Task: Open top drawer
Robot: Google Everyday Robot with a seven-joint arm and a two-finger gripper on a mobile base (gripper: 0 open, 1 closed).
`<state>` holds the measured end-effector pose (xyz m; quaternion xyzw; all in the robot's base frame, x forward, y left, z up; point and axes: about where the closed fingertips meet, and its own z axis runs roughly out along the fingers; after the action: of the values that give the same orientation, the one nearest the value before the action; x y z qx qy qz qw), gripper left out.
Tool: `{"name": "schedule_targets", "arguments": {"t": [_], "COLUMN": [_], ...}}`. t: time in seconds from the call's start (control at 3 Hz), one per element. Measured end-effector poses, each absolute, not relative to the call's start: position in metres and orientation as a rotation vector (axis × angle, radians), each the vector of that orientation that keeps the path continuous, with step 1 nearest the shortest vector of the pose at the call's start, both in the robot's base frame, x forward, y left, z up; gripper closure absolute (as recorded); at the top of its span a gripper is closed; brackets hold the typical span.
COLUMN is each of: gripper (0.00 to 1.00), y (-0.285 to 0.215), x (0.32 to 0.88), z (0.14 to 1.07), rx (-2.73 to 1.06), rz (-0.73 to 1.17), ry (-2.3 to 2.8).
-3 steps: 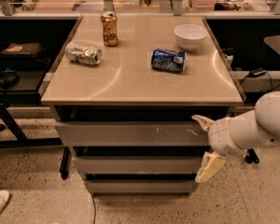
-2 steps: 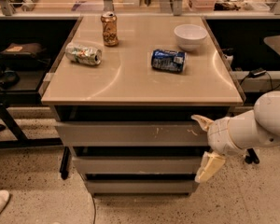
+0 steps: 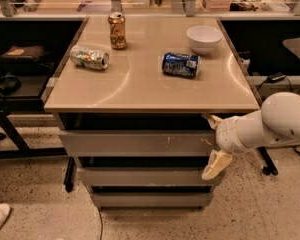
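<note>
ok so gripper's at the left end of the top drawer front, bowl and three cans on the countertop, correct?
Not quite: the camera view shows the gripper at the right end of the top drawer front, not the left. The bowl and three cans, namely the upright can, crushed can and blue can, are on the countertop as you said.

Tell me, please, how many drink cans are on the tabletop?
3: an upright can back left, a crushed can lying left, a blue can lying centre. The gripper sits at the top drawer's right end.
</note>
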<state>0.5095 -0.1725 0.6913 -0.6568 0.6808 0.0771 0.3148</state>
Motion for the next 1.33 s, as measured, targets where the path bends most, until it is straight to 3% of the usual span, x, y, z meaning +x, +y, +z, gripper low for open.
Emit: {"name": "schedule_targets", "arguments": {"t": [1.0, 1.33], "gripper": [0.00, 0.20], "y": [-0.185, -0.184], "x": [0.560, 0.560], "z": [0.637, 0.637], "rx": [-1.779, -1.780], "rz": [0.199, 0.199], "ry": [1.770, 1.770]}}
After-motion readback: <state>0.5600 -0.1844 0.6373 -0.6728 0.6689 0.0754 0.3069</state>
